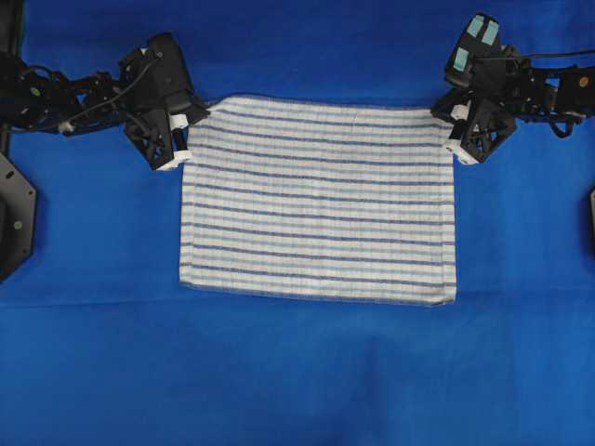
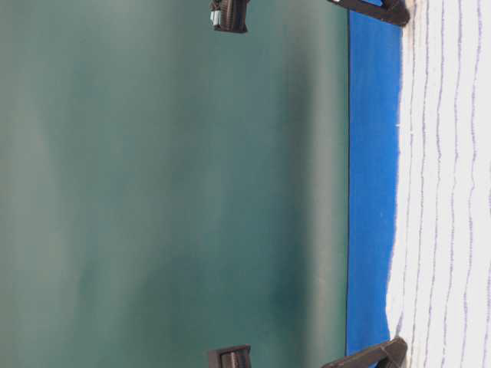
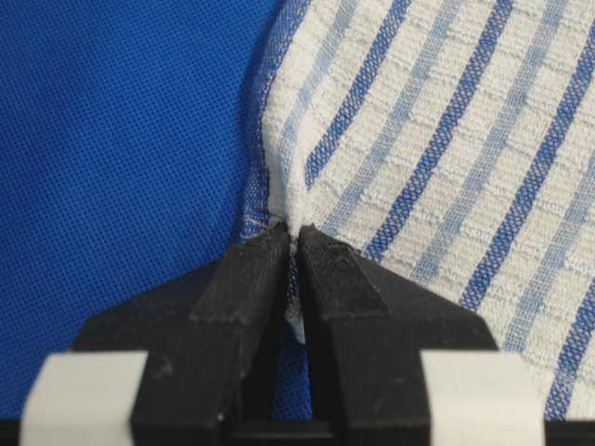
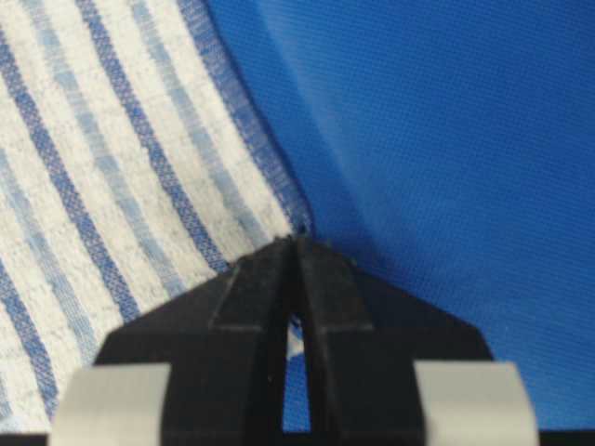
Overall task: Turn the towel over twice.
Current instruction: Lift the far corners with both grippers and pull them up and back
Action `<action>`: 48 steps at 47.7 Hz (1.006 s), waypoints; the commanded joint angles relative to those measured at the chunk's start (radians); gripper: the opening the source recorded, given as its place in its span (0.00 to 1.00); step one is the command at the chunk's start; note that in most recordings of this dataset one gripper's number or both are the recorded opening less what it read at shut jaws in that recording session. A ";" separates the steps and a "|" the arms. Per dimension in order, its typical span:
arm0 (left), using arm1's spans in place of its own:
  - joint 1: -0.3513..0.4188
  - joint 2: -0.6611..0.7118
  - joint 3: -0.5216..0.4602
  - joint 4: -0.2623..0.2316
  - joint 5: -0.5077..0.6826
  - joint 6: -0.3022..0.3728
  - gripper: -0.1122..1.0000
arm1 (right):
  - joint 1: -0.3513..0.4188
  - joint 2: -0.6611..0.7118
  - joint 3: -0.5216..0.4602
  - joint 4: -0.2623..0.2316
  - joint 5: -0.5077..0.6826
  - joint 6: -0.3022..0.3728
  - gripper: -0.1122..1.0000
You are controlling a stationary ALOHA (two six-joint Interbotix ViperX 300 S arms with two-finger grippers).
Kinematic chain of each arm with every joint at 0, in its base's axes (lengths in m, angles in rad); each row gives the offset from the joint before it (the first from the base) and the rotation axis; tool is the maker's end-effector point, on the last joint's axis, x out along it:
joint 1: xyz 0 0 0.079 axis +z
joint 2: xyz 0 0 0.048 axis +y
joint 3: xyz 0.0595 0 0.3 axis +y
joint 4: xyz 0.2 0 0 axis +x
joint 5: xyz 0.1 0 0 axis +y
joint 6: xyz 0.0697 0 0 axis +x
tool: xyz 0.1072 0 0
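We see the towel [image 1: 318, 200] flat mid-table on the blue cloth [image 1: 297, 372]. Our left gripper [image 3: 293, 243] pinches its 10 o'clock corner, our right gripper [image 4: 296, 249] its 2 o'clock corner. Such thin bites could slip when lifting, dropping a corner.

- In the overhead view, far corners of the towel [image 1: 316, 209] hidden under the left gripper [image 1: 183, 139] and the right gripper [image 1: 454, 130].
- In the table-level view, towel cut off by the picture's edge; both arms seen as small black parts only.
- In both wrist views, pinched corner hidden between closed jaws; most of the cloth out of the picture.
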 commanded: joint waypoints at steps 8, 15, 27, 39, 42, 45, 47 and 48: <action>0.011 -0.060 -0.020 0.000 0.002 -0.008 0.12 | -0.018 -0.043 -0.031 -0.003 0.044 -0.012 0.13; 0.020 -0.117 -0.038 -0.002 0.006 -0.008 0.12 | -0.058 -0.078 -0.060 -0.005 0.071 -0.038 0.13; 0.077 -0.192 -0.095 -0.002 0.028 0.002 0.12 | -0.167 -0.132 -0.137 -0.012 0.083 -0.117 0.13; 0.169 -0.235 -0.163 0.000 0.040 0.008 0.12 | -0.229 -0.172 -0.267 -0.014 0.169 -0.193 0.13; 0.193 -0.247 -0.184 0.000 0.044 0.009 0.12 | -0.235 -0.181 -0.298 -0.014 0.192 -0.210 0.13; 0.213 -0.255 -0.204 0.000 0.044 0.009 0.12 | -0.236 -0.190 -0.331 -0.014 0.216 -0.227 0.13; 0.222 -0.258 -0.215 0.000 0.044 0.009 0.12 | -0.238 -0.195 -0.348 -0.014 0.227 -0.232 0.13; 0.224 -0.259 -0.221 0.000 0.044 0.009 0.12 | -0.236 -0.198 -0.359 -0.014 0.232 -0.236 0.13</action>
